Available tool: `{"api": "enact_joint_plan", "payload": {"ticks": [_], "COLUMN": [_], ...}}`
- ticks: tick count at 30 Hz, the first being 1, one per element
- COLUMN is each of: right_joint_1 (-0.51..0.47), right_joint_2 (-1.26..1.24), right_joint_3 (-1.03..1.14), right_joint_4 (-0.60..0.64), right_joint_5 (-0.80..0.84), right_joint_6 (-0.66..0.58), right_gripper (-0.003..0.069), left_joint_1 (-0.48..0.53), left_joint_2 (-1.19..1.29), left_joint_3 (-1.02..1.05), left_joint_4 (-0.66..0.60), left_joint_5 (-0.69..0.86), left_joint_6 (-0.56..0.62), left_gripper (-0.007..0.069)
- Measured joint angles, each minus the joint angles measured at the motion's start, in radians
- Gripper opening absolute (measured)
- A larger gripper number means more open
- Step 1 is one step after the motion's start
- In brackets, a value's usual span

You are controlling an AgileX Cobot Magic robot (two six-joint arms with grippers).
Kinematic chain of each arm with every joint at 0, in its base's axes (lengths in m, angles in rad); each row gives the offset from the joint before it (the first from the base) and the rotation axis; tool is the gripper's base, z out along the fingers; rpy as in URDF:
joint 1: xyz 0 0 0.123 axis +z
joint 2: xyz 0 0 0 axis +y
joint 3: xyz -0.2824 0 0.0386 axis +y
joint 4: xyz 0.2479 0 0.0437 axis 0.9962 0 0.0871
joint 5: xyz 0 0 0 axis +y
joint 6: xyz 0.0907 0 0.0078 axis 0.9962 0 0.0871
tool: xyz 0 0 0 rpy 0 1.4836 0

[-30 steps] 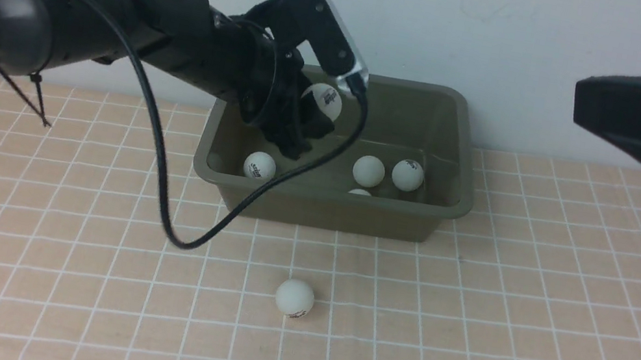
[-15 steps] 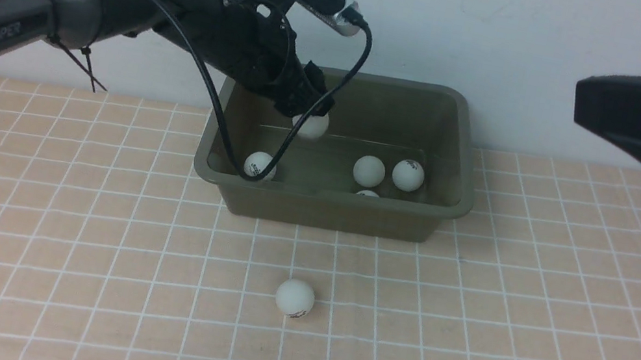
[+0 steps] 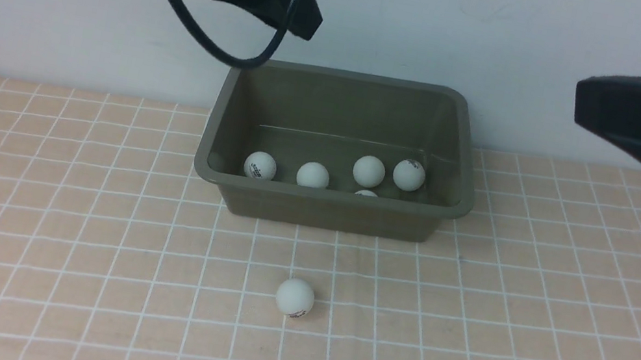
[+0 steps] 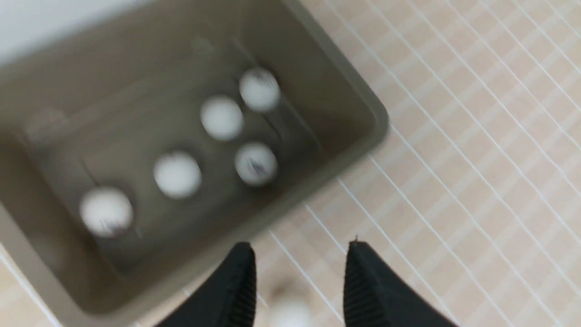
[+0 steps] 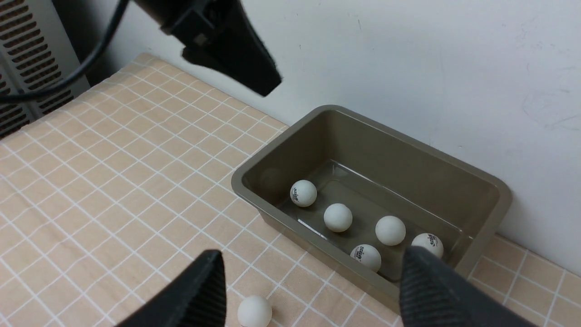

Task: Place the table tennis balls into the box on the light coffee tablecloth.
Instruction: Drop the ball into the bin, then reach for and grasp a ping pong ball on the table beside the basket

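Observation:
The olive-grey box [image 3: 328, 213] stands on the light coffee tablecloth [image 3: 87, 231] near the wall. Several white table tennis balls lie on its floor, among them one [image 3: 313, 175] near the front wall. Another ball [image 3: 294, 297] rests on the cloth in front of the box. My left gripper [image 3: 305, 22] hangs high above the box's left end. In the left wrist view its fingers [image 4: 363, 277] stand apart with nothing between them. My right gripper [image 5: 311, 259] is open and empty, raised at the right of the box; its tip [image 3: 582, 101] shows in the front view.
A white wall runs right behind the box. A black cable [image 3: 219, 43] loops down from the left arm above the box's left rim. A ventilated panel [image 5: 22, 68] stands beyond the cloth's far left corner.
The left gripper let go of its ball, which dropped onto the box floor. The left arm then rose well above the box. The right arm stayed still.

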State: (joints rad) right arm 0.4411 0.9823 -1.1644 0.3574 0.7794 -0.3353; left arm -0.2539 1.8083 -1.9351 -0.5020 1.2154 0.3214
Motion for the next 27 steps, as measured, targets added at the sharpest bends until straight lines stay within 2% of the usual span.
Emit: {"api": "enact_joint_plan", "payload": {"ticks": [6,14,19,23,27], "right_joint_1": [0.000,0.000,0.000,0.000,0.000], "right_joint_2": [0.000,0.000,0.000,0.000,0.000], "right_joint_3": [0.000,0.000,0.000,0.000,0.000], "right_joint_4": [0.000,0.000,0.000,0.000,0.000], "right_joint_5": [0.001,0.022,0.032,0.034,0.036], "right_joint_6": [-0.012,-0.025,-0.026,-0.026,-0.027], "right_gripper": [0.0470,0.0470,0.0470,0.0470,0.0470], "left_joint_1": [-0.030,-0.177,-0.291,-0.312,-0.312], "left_joint_2": [-0.017,-0.083,-0.115,-0.086,-0.026], "left_joint_3": [0.064,0.231,0.302,0.306,0.306], "left_joint_4": [0.016,0.090,0.318,0.404,0.389], "left_joint_5": [0.025,0.028,0.032,0.031,0.030], "left_joint_6": [-0.162,-0.220,-0.303,-0.357,-0.384], "left_gripper": [0.0183,0.0183,0.0185,0.0221,0.0289]}}
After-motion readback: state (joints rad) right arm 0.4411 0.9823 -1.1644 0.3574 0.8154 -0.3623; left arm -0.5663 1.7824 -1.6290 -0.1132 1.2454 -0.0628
